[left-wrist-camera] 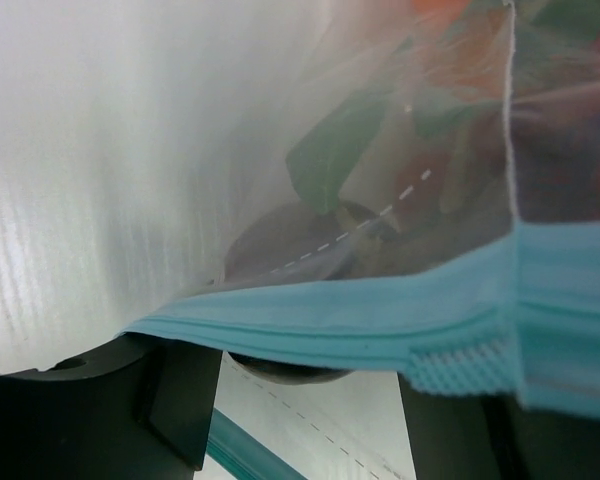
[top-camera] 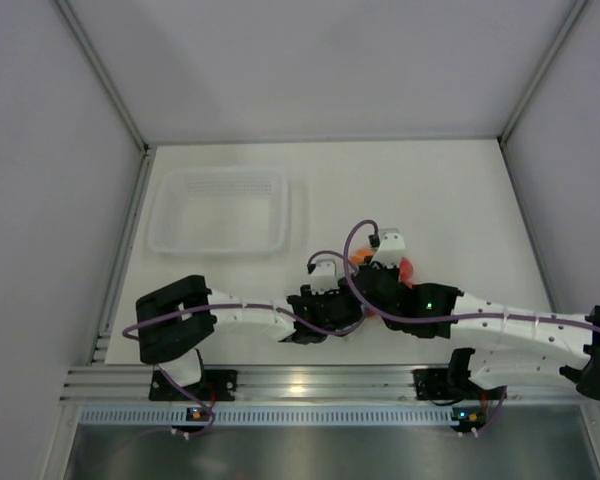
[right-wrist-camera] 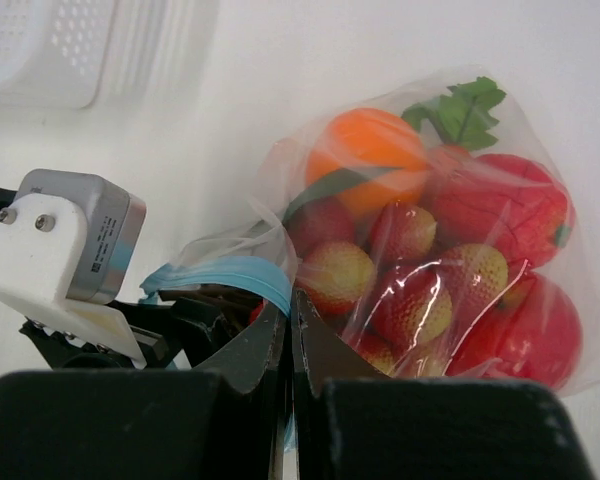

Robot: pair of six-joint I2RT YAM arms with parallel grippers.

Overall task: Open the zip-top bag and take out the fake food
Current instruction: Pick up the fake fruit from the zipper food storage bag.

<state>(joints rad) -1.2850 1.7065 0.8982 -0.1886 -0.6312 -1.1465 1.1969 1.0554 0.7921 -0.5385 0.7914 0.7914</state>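
— Looking down from above, where's the zip-top bag (top-camera: 404, 270)?
— Near the middle of the table (top-camera: 460, 200). The clear tray (top-camera: 220, 245) sits well apart, to the far left.
— And the left wrist view?
— The left gripper (left-wrist-camera: 310, 425) has its fingers (left-wrist-camera: 180, 400) spread apart. The teal zip strip (left-wrist-camera: 380, 330) runs across the gap, but I can't tell whether they touch it.
— Right wrist?
— The right gripper (right-wrist-camera: 288, 325) is closed tight, pinching the bag's film beside the strip. The fake food (right-wrist-camera: 430, 250) sits inside the bag.
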